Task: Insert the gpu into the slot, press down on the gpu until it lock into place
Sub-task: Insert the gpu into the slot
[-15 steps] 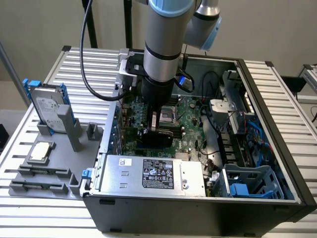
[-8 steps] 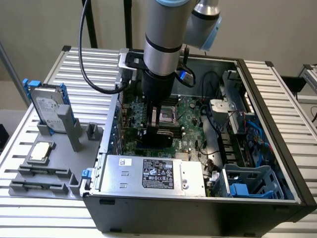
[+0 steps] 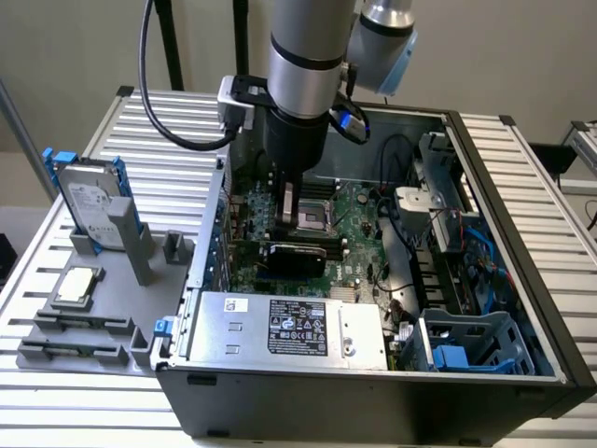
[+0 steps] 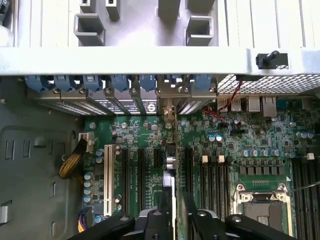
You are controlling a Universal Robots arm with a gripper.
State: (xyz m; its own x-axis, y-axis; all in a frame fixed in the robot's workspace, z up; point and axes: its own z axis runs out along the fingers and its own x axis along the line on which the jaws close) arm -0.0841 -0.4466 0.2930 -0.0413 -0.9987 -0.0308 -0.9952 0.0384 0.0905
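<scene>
The gpu [image 3: 297,259] stands on edge on the green motherboard, its glossy black face towards the silver box. In the wrist view the gpu [image 4: 171,172] appears edge-on, a thin green line running from its metal bracket at the case's rear wall down between my fingers [image 4: 159,222]. My gripper [image 4: 173,220] is shut on the gpu's upper edge, one finger on each side. In the exterior view the gripper [image 3: 291,238] hangs straight down from the arm onto the card's top. The blue slot is hidden beneath the card.
A large silver labelled box [image 3: 289,327] lies just in front of the card. The CPU socket [image 4: 262,207] and black memory strips [image 4: 212,175] sit beside it. Cables [image 3: 410,243] and a blue drive cage [image 3: 466,345] crowd the exterior view's right. A hard drive [image 3: 89,201] stands outside the case.
</scene>
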